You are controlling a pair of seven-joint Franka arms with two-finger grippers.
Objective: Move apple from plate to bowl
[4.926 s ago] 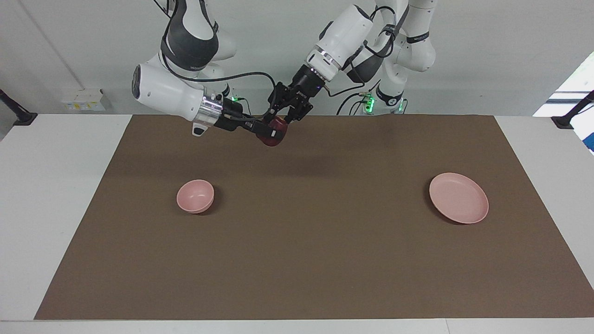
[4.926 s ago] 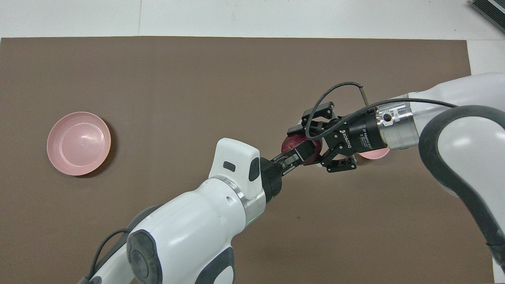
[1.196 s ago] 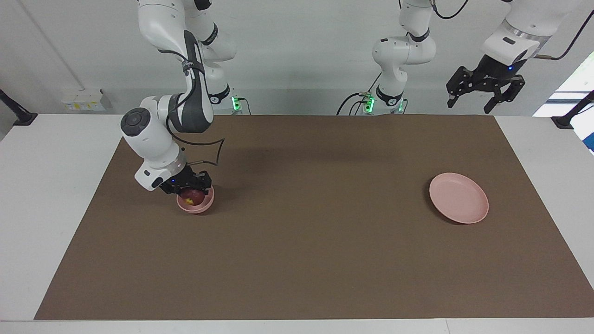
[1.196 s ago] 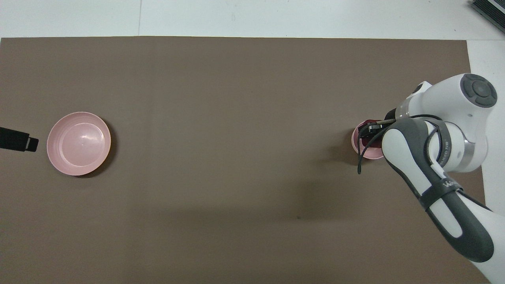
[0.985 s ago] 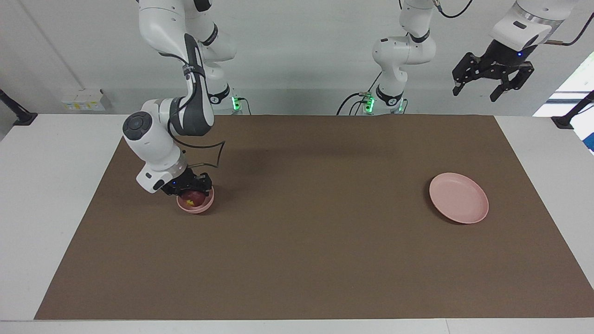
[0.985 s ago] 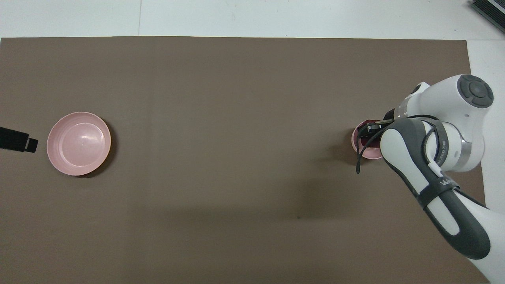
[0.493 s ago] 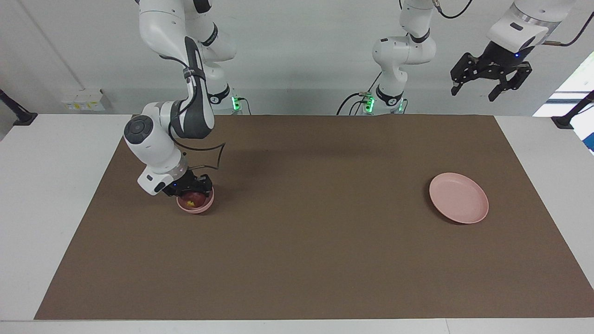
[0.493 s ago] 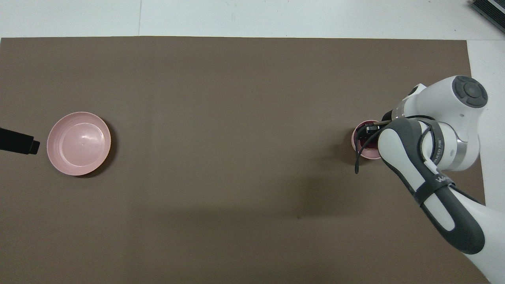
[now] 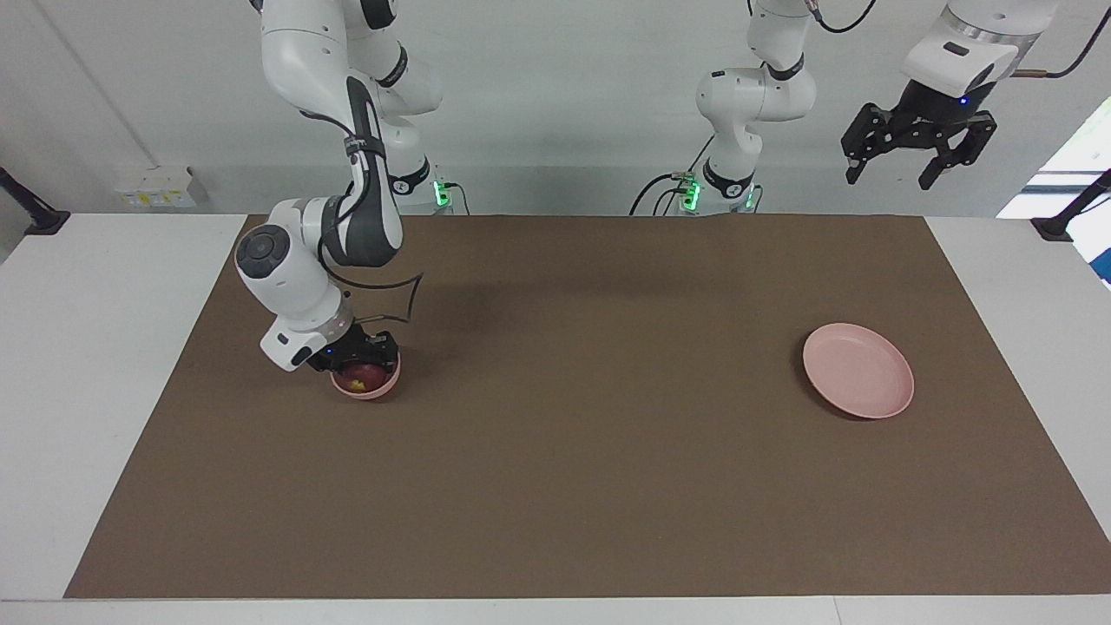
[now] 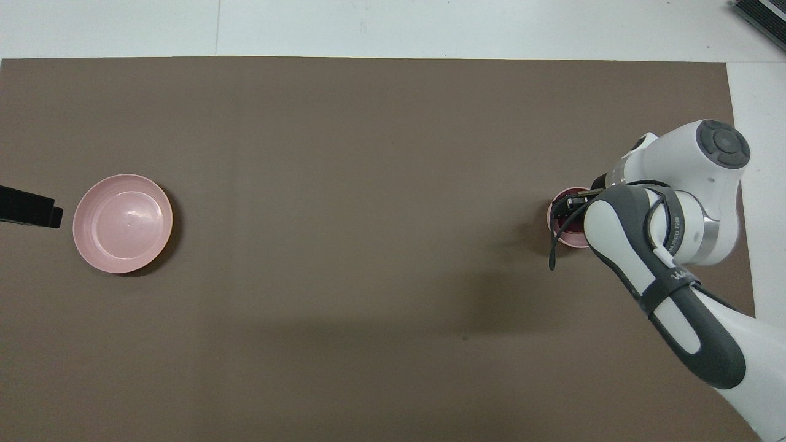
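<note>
The apple (image 9: 363, 376) is dark red with a yellowish patch and sits low inside the small deep pink bowl (image 9: 382, 387), toward the right arm's end of the table. My right gripper (image 9: 363, 360) reaches down into the bowl, its fingers on either side of the apple and shut on it. In the overhead view the right arm hides most of the bowl (image 10: 552, 226) and the apple (image 10: 566, 228). The wide pink plate (image 9: 857, 371) lies bare toward the left arm's end and also shows in the overhead view (image 10: 123, 223). My left gripper (image 9: 887, 174) hangs open and empty, high above the table's edge at that end.
A brown mat (image 9: 590, 451) covers the table between its white margins. A loose black cable (image 9: 408, 295) loops off the right arm's wrist just above the bowl. A dark part of the left gripper (image 10: 27, 207) shows at the overhead view's edge beside the plate.
The right gripper has lowered the apple deeper into the bowl over the last second. The left gripper has stayed raised with only small shifts.
</note>
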